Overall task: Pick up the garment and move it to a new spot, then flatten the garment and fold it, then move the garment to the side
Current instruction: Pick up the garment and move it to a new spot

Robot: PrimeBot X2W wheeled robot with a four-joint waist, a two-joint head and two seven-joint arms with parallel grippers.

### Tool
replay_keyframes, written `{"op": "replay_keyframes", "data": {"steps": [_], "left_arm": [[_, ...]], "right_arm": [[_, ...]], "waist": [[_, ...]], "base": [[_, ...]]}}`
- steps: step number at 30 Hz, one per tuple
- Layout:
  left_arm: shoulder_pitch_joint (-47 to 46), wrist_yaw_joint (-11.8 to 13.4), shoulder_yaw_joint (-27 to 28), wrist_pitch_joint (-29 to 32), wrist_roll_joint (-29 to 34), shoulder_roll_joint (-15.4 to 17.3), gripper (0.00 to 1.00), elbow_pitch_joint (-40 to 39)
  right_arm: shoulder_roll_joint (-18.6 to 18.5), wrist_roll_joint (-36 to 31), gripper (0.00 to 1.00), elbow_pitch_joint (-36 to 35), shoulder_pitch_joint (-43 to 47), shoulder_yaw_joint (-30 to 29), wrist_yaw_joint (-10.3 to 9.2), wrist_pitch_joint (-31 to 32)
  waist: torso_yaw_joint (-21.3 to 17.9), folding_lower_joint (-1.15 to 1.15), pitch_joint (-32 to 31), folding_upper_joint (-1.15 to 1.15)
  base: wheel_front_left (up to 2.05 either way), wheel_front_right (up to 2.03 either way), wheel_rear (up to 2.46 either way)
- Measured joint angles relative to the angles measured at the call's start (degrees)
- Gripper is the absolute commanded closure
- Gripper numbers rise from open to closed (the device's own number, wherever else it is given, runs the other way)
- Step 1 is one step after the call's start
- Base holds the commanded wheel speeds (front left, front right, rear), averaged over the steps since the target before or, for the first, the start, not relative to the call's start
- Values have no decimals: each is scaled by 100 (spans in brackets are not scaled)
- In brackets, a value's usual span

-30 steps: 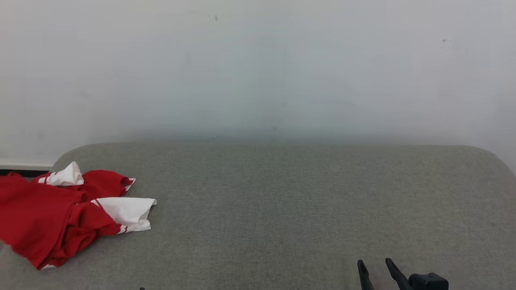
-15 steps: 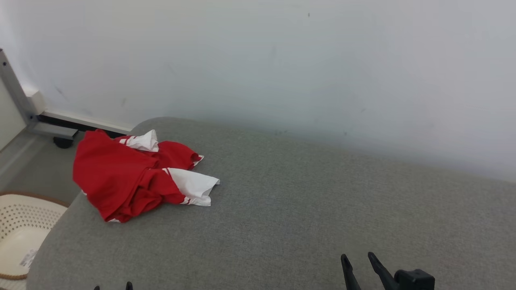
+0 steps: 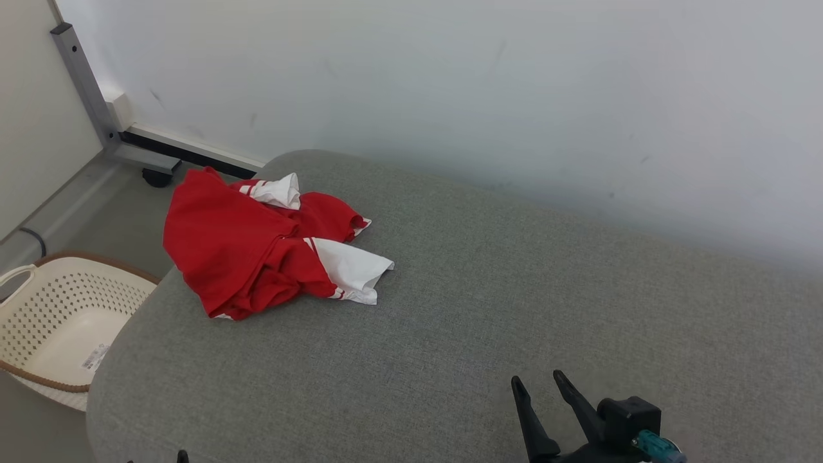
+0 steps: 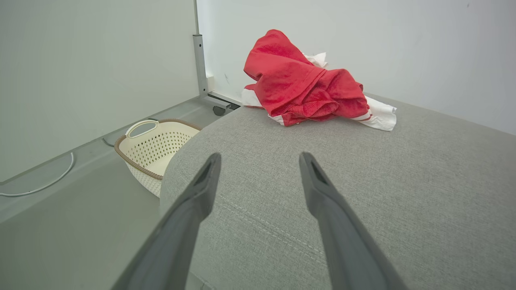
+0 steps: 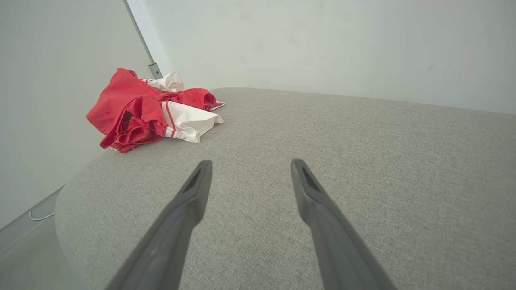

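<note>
Both pairs of jaws gape empty, well short of the crumpled red garment (image 3: 244,254).

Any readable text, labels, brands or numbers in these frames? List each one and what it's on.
Nothing here can be read.
Sticker on the inside bottom of the basket: it carries print, but too small and blurred to read.
Garment: red with white panels and stripes, no lettering or logo visible on the folds that show.
</note>
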Motion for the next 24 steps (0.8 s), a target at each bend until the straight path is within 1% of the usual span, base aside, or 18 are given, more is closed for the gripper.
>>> {"op": "replay_keyframes", "data": {"steps": [3, 6, 8, 11, 16, 17, 21, 22, 24], "left_arm": [[40, 12, 5, 8, -40, -3, 0, 24], [-22, -121, -55, 167, -189, 0, 0, 172], [-304, -247, -124, 377, -268, 9, 0, 367], [-1095, -424, -285, 806, -297, 94, 0, 890], [-2336, -690, -490, 1677, -349, 177, 0, 2306], [-2543, -690, -467, 1782, -358, 222, 0, 2562], [-3240, -682, -350, 1884, -359, 533, 0, 3220], [-3529, -657, -271, 1839, -360, 661, 0, 3456], [-3765, -662, -209, 1786, -392, 743, 0, 3646]], "right_arm": [[0, 59, 0, 54, -9, 66, 0, -57], [2, 62, 0, 76, -4, 54, 0, -100], [1, 60, 0, 77, 26, 22, 0, -100], [2, -1, 0, 41, 62, -23, 0, -58], [-15, -47, 0, -135, 337, -51, 0, 62], [-16, -56, 0, -181, 402, -11, 0, 115], [-41, -149, 0, -464, 510, 120, 0, 344], [-108, -171, 0, -619, 528, 178, 0, 472], [-198, -193, 0, -775, 572, 192, 0, 590]], "waist": [[10, 0, 10, 0], [4, 0, 3, 0], [14, 0, 14, 0], [34, 0, 45, 0], [24, 0, 23, 0], [5, -1, 6, 0], [-146, -1, -31, 0], [-253, -1, -19, 0], [-363, -2, 27, 0]], "base": [[0, 0, 0], [0, 0, 0], [0, 0, 0], [0, 0, 0], [0, 0, 0], [0, 0, 0], [0, 0, 0], [0, 0, 0], [0, 0, 0]]}}
